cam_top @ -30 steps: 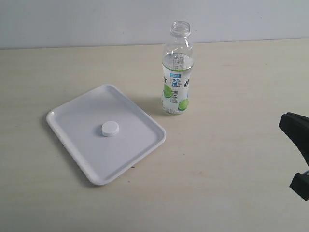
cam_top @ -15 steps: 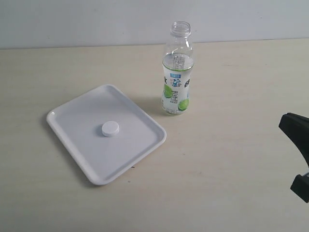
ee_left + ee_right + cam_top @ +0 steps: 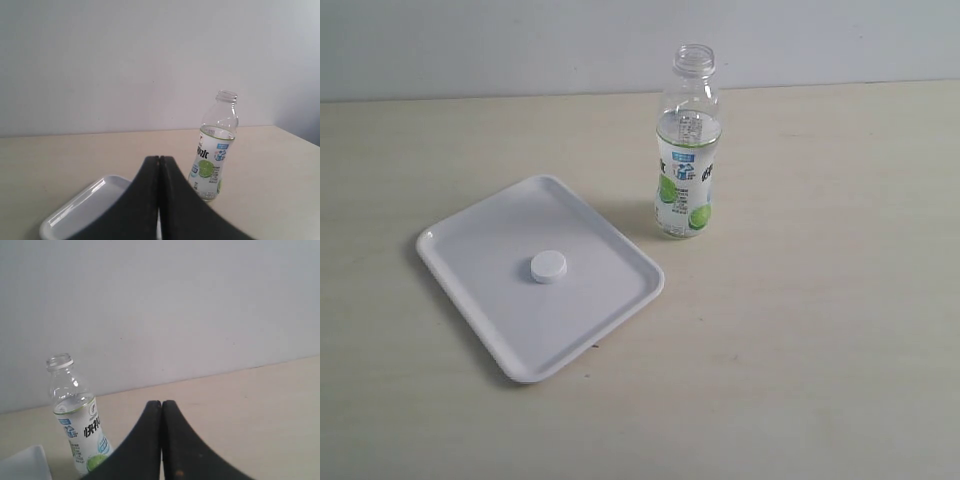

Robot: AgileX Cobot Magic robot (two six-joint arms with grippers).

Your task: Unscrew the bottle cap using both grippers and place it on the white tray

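Observation:
The white bottle cap [image 3: 548, 266] lies flat near the middle of the white tray [image 3: 480, 225]. Off the tray's far right corner the clear bottle [image 3: 687, 150] with the lime label stands upright, its threaded neck bare. Neither arm shows in the exterior view. In the left wrist view my left gripper [image 3: 159, 160] is shut with nothing in it, drawn back from the bottle [image 3: 212, 150] and short of the tray. My right gripper [image 3: 161, 404] is likewise shut and empty, with the bottle [image 3: 75, 415] off to one side and a tray corner [image 3: 25, 462] just showing.
The pale wooden table [image 3: 820, 330] runs back to a plain white wall [image 3: 520, 45]. Nothing else stands on the table besides the tray and the bottle.
The black right arm end seen at the right edge of the exterior view has withdrawn out of that view. Bottle, cap and tray have not moved.

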